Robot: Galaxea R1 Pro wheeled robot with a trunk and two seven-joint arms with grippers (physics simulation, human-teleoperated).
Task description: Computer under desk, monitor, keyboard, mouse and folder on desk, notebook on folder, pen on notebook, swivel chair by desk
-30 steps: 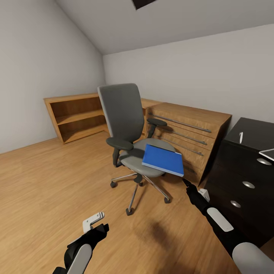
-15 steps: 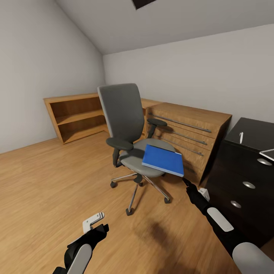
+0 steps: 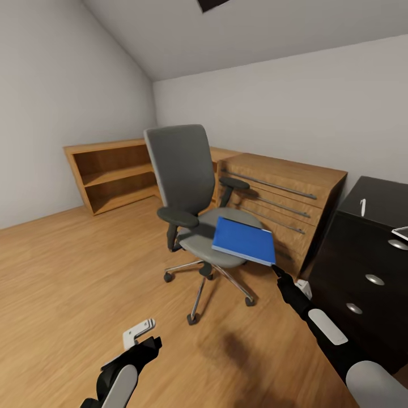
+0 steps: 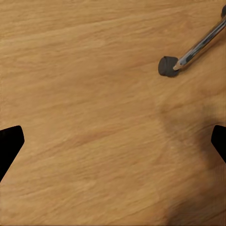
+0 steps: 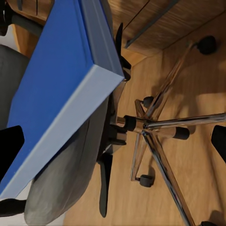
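Note:
The grey swivel chair [image 3: 187,187] stands on the wooden floor in the middle of the room. A bright-blue folder [image 3: 243,241] lies on its seat and overhangs the front right edge. My right gripper [image 3: 276,271] is open, just below and beside the folder's near corner. In the right wrist view the folder [image 5: 52,94] is close ahead of the right gripper [image 5: 113,146], above the chrome chair base [image 5: 155,127]. At the right is the black desk [image 3: 368,266], with the pen [image 3: 362,207] and the pale notebook [image 3: 401,232] on top. My left gripper [image 3: 141,339] hangs low and open over the floor.
A light wooden chest of drawers [image 3: 283,198] stands against the wall right behind the chair. A low open wooden shelf [image 3: 110,173] fills the left corner. One chair castor [image 4: 167,66] lies on the floor ahead of the left gripper [image 4: 113,146].
The whole picture has shifted a little, so the camera has moved. The chair and the folder have come slightly nearer to both arms.

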